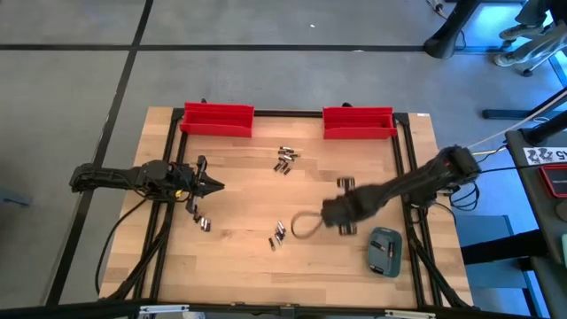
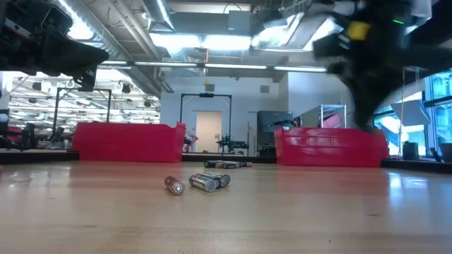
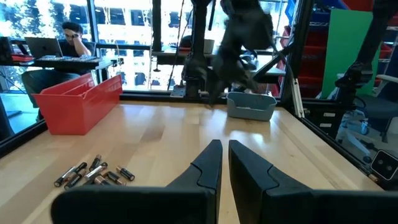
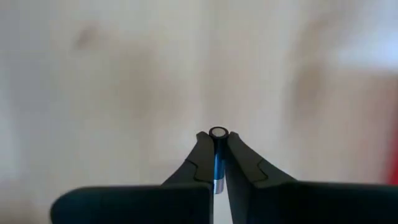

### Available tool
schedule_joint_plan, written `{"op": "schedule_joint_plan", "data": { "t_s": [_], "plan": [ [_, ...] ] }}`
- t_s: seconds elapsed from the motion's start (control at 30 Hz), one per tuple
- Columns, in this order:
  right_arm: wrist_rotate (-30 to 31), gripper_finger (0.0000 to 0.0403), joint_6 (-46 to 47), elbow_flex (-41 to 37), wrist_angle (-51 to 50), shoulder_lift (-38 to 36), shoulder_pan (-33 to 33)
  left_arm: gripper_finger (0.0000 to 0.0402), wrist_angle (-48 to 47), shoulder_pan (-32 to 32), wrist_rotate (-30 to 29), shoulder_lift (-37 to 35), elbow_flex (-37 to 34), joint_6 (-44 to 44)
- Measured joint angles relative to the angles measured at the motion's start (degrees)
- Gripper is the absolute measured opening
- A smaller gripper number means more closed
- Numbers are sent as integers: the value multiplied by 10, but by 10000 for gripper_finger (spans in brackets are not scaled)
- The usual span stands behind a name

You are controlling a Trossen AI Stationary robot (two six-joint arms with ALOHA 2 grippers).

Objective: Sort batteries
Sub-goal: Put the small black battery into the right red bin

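Small dark batteries with silvery ends lie on the wooden table in three groups: one (image 1: 283, 159) toward the far side, a pair (image 1: 204, 223) near my left gripper, and a cluster (image 1: 277, 235) in the middle. The low view shows that cluster (image 2: 201, 182) close up. My right gripper (image 1: 340, 202) moves fast above the table, to the right of the middle cluster, shut on one battery (image 4: 218, 132). My left gripper (image 1: 213, 186) (image 3: 224, 152) waits at the table's left, shut and empty, above the table. My right gripper pinches one battery between its two fingertips (image 4: 202, 149). The battery lies along the fingers, its silvery round end (image 4: 218, 132) showing at their free ends. The fingers point down at the wood, coming from the table's right. The battery is clear of the table.
Two red bins (image 1: 217, 120) (image 1: 359, 122) stand at the far edge. A grey-blue rounded case (image 1: 384, 251) lies near the right front corner. A black frame (image 1: 168, 151) borders the table. A person sits at a desk (image 3: 71, 40) beyond the table.
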Motion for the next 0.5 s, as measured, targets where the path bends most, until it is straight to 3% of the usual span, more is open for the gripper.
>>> {"op": "schedule_joint_plan", "data": {
  "t_s": [0.1, 0.23, 0.37, 0.5],
  "plan": [
    [46, 11, -55, 9, 15, -59, -83, 20, 0, 0, 0, 0, 0, 4],
    [52, 11, -111, 9, 95, -122, -264, 20, 0, 0, 0, 0, 0, 11],
    [-48, 11, -113, 10, 182, -118, -457, 20, 0, 0, 0, 0, 0, 11],
    [-138, 11, -78, 10, 241, -69, -580, 20, 0, 0, 0, 0, 0, 11]
  ]
}}
